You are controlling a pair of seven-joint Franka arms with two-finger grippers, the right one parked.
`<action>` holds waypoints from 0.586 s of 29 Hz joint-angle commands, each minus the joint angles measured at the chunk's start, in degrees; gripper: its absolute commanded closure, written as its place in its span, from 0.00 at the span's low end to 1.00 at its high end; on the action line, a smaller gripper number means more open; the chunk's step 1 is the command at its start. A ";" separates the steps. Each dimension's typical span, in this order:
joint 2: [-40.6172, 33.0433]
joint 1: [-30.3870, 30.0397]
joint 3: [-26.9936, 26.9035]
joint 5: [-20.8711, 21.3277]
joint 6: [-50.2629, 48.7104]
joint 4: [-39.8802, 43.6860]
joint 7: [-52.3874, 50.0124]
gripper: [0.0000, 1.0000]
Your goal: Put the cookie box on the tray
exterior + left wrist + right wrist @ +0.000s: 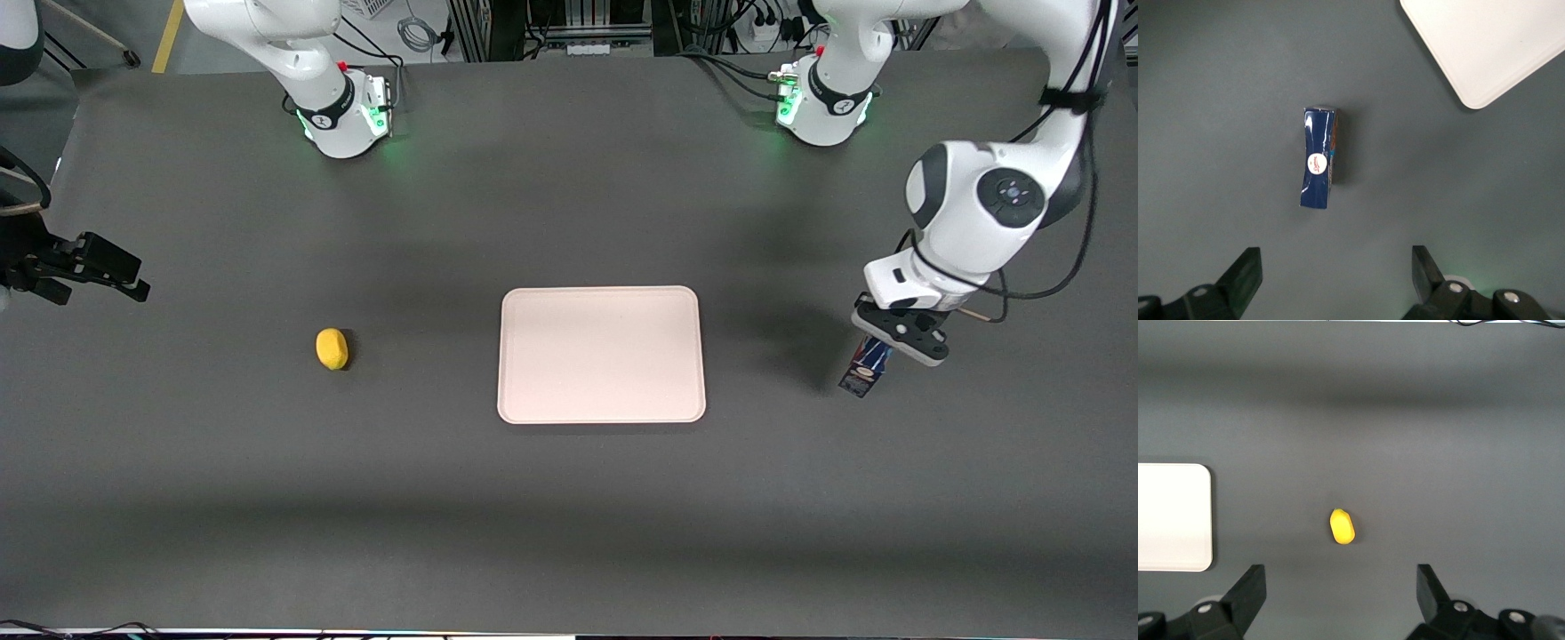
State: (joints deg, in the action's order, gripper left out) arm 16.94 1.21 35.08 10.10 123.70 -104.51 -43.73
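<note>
A: Start from the tray (602, 354). What lies around it?

B: Going across the front view: a yellow lump (332, 348) sits on the table (569, 498) well off from the tray, toward the parked arm's end. Then the tray itself, bare. Then, well apart from the tray toward the working arm's end, the box (865, 366), standing on the table at about the tray's depth.

A: And the gripper?

B: The gripper (898, 331) hangs right above the box, partly covering it in the front view. In the wrist view its fingers (1243, 275) are spread wide, one to each side, with the box (1319, 159) seen between and below them, not touched. A corner of the tray (1478, 97) shows near the box there.

A: So the grasp is still to be made?

B: I'd judge so. The box is narrow and looks a bit bowed, with the white logo on its upper face. To do it well, I'd centre over the logo, make sure the fingers straddle the thin width and not the length, and come straight down before closing.

A: Any risk?

B: It stands on a slim edge, so a finger that nudges one side first could tip it. Close gently; the cardboard may crush.
</note>
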 commanded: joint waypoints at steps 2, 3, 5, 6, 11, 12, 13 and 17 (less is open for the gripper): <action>5.82 0.20 0.78 4.92 2.24 1.68 -4.09 0.83; 6.35 0.46 0.78 5.45 2.77 1.60 -4.09 0.83; 7.75 0.55 0.78 6.86 3.65 1.51 -4.17 0.83; 8.37 0.55 0.78 7.47 3.83 1.51 -4.18 0.83; 10.92 0.64 0.78 11.25 4.00 1.51 -6.63 0.83; 11.53 0.64 0.78 11.95 4.01 1.51 -6.98 0.82; 12.06 0.64 0.78 12.57 4.09 1.51 -7.25 0.82; 13.56 0.64 0.78 13.72 7.51 1.51 -9.44 0.82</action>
State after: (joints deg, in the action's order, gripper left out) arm 28.21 1.38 35.54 21.25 128.62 -104.44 -49.32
